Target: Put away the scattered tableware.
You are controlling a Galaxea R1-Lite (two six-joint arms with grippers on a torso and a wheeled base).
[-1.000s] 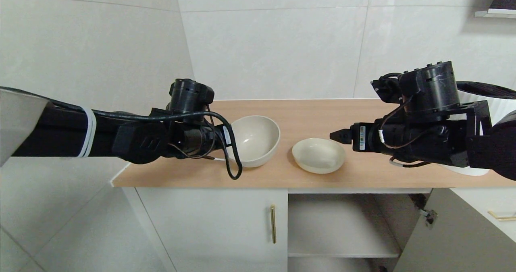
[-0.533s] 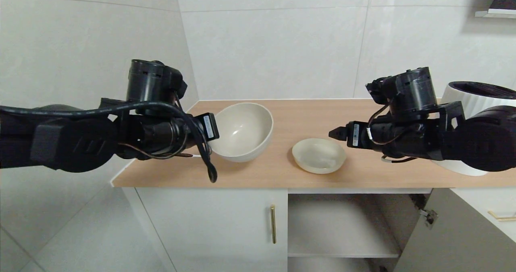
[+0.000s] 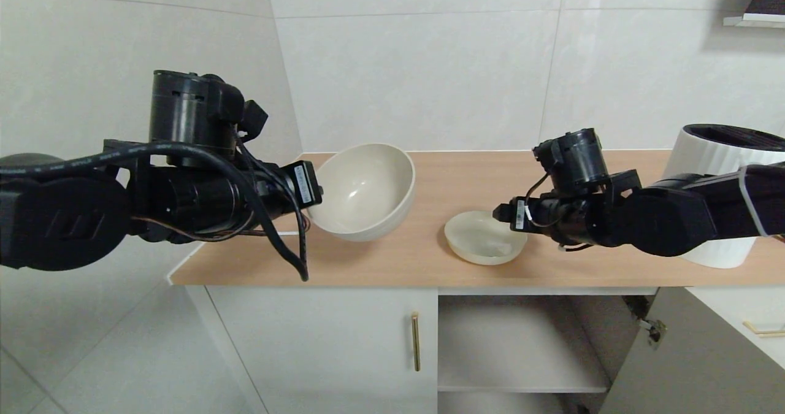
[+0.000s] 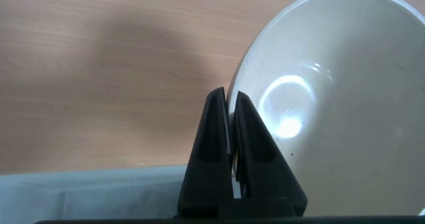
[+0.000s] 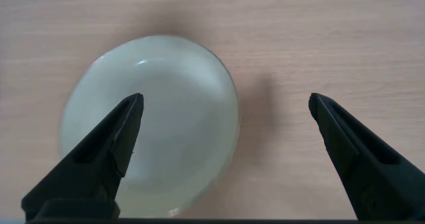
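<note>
A large cream bowl [image 3: 362,190] hangs tilted above the left end of the wooden counter [image 3: 441,260], its rim pinched by my left gripper [image 3: 310,188]. In the left wrist view the gripper [image 4: 230,108] is shut on the bowl's [image 4: 332,111] rim. A small shallow cream dish [image 3: 484,237] rests on the counter near the middle. My right gripper [image 3: 500,211] hovers over the dish's right edge. The right wrist view shows that gripper [image 5: 226,111] open wide, one finger over the dish [image 5: 149,121] and the other over bare wood.
A white ribbed container [image 3: 720,193] stands at the counter's right end behind my right arm. Below the counter, a cabinet [image 3: 521,340] stands open with a bare shelf, its door [image 3: 693,359] swung to the right. A closed door with a brass handle [image 3: 415,340] is to its left.
My left gripper has lifted the large bowl off the counter, up and leftward. My right arm has moved forward and down toward the small dish.
</note>
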